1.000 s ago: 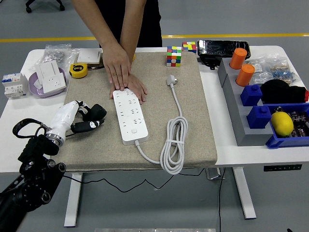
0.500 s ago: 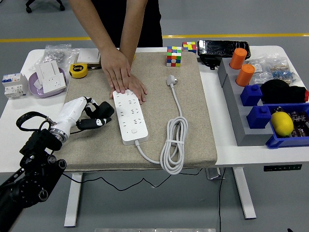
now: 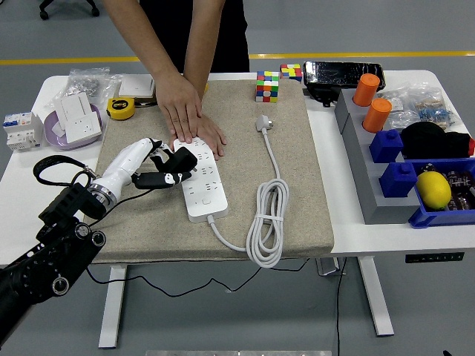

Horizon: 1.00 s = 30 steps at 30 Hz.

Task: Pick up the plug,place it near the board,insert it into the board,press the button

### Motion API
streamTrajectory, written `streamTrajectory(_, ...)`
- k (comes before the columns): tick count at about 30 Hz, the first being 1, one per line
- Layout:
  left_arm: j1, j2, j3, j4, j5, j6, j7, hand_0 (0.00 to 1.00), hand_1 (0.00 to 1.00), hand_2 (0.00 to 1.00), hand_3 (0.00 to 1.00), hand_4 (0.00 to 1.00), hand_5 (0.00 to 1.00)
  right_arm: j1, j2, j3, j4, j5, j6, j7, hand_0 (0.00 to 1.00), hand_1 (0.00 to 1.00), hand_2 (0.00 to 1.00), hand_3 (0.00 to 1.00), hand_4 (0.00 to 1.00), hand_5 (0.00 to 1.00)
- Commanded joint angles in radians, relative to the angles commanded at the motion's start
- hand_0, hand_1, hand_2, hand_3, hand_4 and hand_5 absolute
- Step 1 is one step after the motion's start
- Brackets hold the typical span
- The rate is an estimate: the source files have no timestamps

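Note:
A white power strip (image 3: 201, 178) lies on the beige mat (image 3: 297, 178), its cord looping to a coil (image 3: 267, 222) at the mat's front. The white plug (image 3: 264, 123) rests on the mat beyond the coil, untouched. A person's two hands (image 3: 189, 119) press flat on the strip's far end. My left hand (image 3: 169, 167) reaches in from the lower left, fingers closed around a black plug, right at the strip's left edge. The right arm is out of view.
Rubik's cubes (image 3: 268, 85) stand at the mat's far edge. A yellow tape measure (image 3: 120, 108) and a purple dish with a socket (image 3: 74, 122) sit at the left. Blue bins with a lemon (image 3: 434, 189) and orange cups (image 3: 371, 100) fill the right side.
My left hand has moved right and forward across the mat, from its left edge up to the power strip's side. The person's hands stay pressed on the strip.

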Motion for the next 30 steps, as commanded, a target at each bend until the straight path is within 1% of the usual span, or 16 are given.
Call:
streamTrajectory(3, -0.007, 0.003, 0.014, -0.008, -0.018, -0.003, -0.001, 0.683, 0.400, 0.266, 0.282, 0.418, 0.244, 0.001, -0.001, -0.002, 0.000, 0.002, 0.000, 0.000, 0.858, 0.788, 0.770, 0.813, 0.998, 0.998)
streamTrajectory(5, -0.012, 0.007, 0.025, -0.014, -0.021, 0.003, -0.006, 0.683, 0.400, 0.266, 0.282, 0.418, 0.244, 0.002, -0.001, -0.003, 0.000, 0.003, 0.000, 0.001, 0.858, 0.788, 0.770, 0.813, 0.998, 0.998)
streamTrajectory(6, -0.015, 0.009, 0.031, -0.016, -0.020, 0.009, -0.009, 0.681, 0.402, 0.267, 0.288, 0.481, 0.195, 0.002, -0.001, -0.002, 0.000, 0.003, 0.000, 0.000, 0.858, 0.788, 0.770, 0.813, 0.998, 0.998)
streamTrajectory(9, -0.027, 0.018, 0.049, -0.017, 0.021, 0.041, -0.023, 0.681, 0.402, 0.267, 0.288, 0.481, 0.195, 0.002, -0.002, -0.001, 0.000, 0.003, 0.000, -0.001, 0.858, 0.788, 0.770, 0.813, 0.998, 0.998)
streamTrajectory(12, -0.042, 0.027, 0.059, -0.010, 0.097, 0.074, -0.038, 0.681, 0.402, 0.267, 0.288, 0.481, 0.195, 0.003, -0.003, -0.002, 0.000, 0.004, 0.000, -0.001, 0.858, 0.788, 0.770, 0.813, 0.998, 0.998)
streamTrajectory(13, -0.048, 0.031, 0.063, -0.006, 0.127, 0.091, -0.044, 0.643, 0.397, 0.269, 0.289, 0.642, 0.089, 0.005, -0.003, -0.003, 0.000, 0.005, 0.000, 0.000, 0.857, 0.787, 0.770, 0.813, 0.998, 0.998)
streamTrajectory(15, -0.061, 0.041, 0.079, 0.000, 0.188, 0.124, -0.056, 0.643, 0.397, 0.269, 0.289, 0.642, 0.089, 0.007, -0.004, -0.004, 0.000, 0.007, 0.000, 0.000, 0.857, 0.787, 0.770, 0.813, 0.998, 0.998)
streamTrajectory(17, -0.074, 0.051, 0.100, 0.003, 0.231, 0.144, -0.066, 0.643, 0.397, 0.269, 0.289, 0.642, 0.089, 0.008, -0.005, -0.005, 0.000, 0.008, 0.000, 0.000, 0.857, 0.787, 0.770, 0.813, 0.998, 0.998)
streamTrajectory(18, -0.079, 0.055, 0.107, 0.004, 0.243, 0.151, -0.069, 0.643, 0.397, 0.269, 0.289, 0.642, 0.089, 0.008, -0.005, -0.005, 0.000, 0.008, 0.000, 0.000, 0.857, 0.787, 0.770, 0.813, 0.998, 0.998)
streamTrajectory(20, -0.099, 0.069, 0.143, 0.014, 0.269, 0.187, -0.086, 0.634, 0.398, 0.268, 0.288, 0.648, 0.092, 0.009, -0.007, -0.006, 0.000, 0.009, 0.000, -0.001, 0.858, 0.787, 0.770, 0.813, 0.998, 0.998)
streamTrajectory(24, -0.142, 0.094, 0.226, 0.050, 0.289, 0.256, -0.124, 0.634, 0.398, 0.268, 0.288, 0.648, 0.092, 0.014, -0.012, -0.009, 0.000, 0.011, 0.000, -0.001, 0.858, 0.787, 0.770, 0.813, 0.998, 0.998)
streamTrajectory(25, -0.152, 0.100, 0.248, 0.061, 0.286, 0.272, -0.133, 0.588, 0.395, 0.265, 0.285, 0.643, 0.089, 0.015, -0.013, -0.009, 0.000, 0.011, 0.000, -0.001, 0.857, 0.788, 0.770, 0.812, 0.998, 0.998)
streamTrajectory(30, -0.203, 0.116, 0.348, 0.121, 0.270, 0.351, -0.182, 0.588, 0.395, 0.265, 0.285, 0.643, 0.089, 0.019, -0.019, -0.013, 0.000, 0.014, 0.000, -0.002, 0.857, 0.788, 0.770, 0.812, 0.998, 0.998)
